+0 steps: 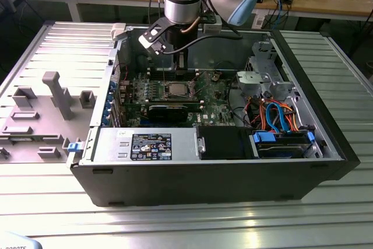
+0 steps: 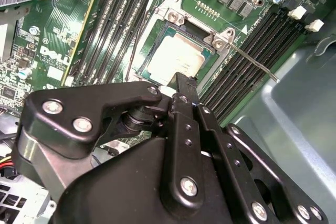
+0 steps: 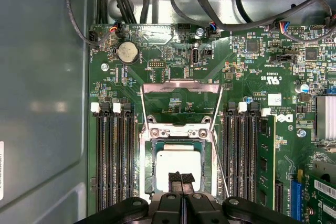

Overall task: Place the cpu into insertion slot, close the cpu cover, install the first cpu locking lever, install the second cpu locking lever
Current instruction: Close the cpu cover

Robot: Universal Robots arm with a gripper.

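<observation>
On a ribbed metal table [image 1: 186,225] in a workshop, an open computer case [image 1: 204,179] lies on its side with the robot arm reaching down into it. In the first wrist view we see the gripper [image 3: 181,176] hovering low over the cpu [image 3: 178,163], fingers drawn together with nothing visible between them. The cpu lies flat and square inside the insertion slot [image 3: 147,169], near the middle of the green board. The cpu cover [image 3: 181,83] lies folded back on the board beyond its hinge, board showing through its window.

With the chip seated, we judge the cover to be the step in hand. Done well, that means catching the frame at its free edge and swinging it over the hinge, keeping the fingertips off the chip's top. The thin locking lever [image 3: 221,166] stands out just beside the slot, and we think it should stay clear of the frame as it comes down.

Room is tight. Banks of memory slots [image 3: 113,156] flank the socket on both sides, one holding a memory module [image 3: 265,161]. Cables [image 3: 210,3] cross the case beyond the board's far edge. The freest room, in our view, is straight above the socket.
</observation>
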